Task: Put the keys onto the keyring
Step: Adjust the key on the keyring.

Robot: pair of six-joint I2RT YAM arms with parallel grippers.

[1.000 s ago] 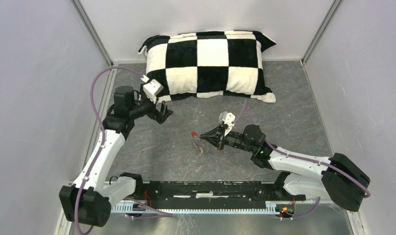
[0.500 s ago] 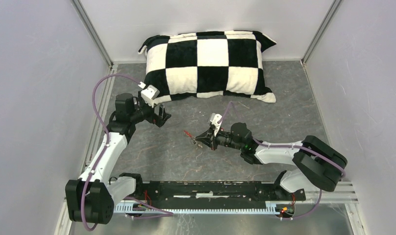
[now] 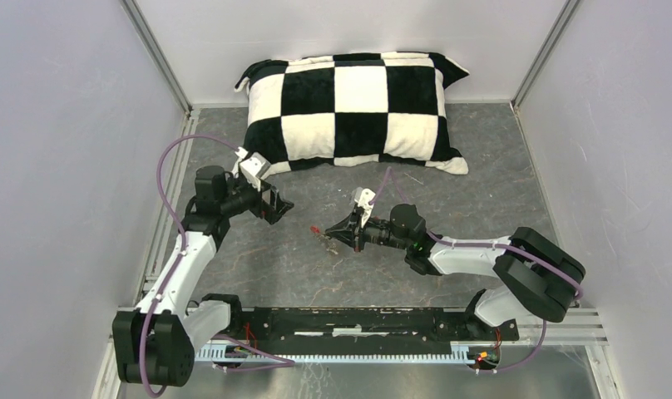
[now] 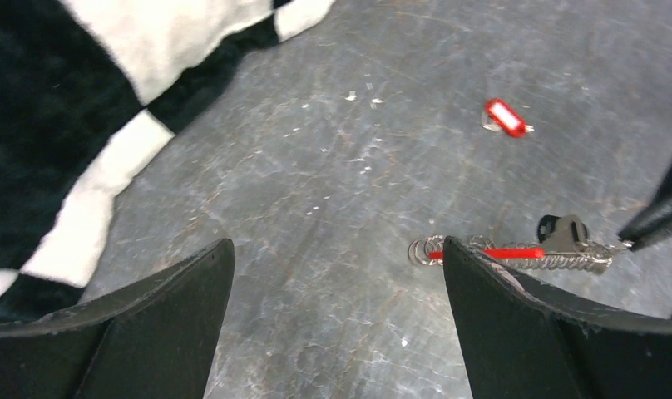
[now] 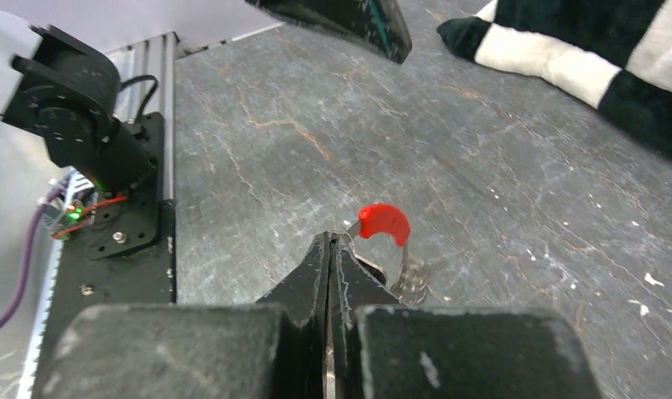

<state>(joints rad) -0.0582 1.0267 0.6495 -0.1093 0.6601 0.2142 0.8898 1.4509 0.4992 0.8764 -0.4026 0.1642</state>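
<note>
Light and springy, the keyring (image 4: pixel 507 253) will likely flop — best held by its end, where the right gripper (image 5: pixel 328 247) is clamped on it — while the left gripper (image 4: pixel 337 249) gapes empty.

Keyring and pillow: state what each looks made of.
Keyring: thin silvery coiled wire, likely metal by its glint; one red section, perhaps a plastic sleeve. Pillow: soft fuzzy fabric, black and white checks, plump rounded edges suggesting stuffing.

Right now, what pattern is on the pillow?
The pillow has a black-and-white checkerboard, clearest in the top external view.
</note>
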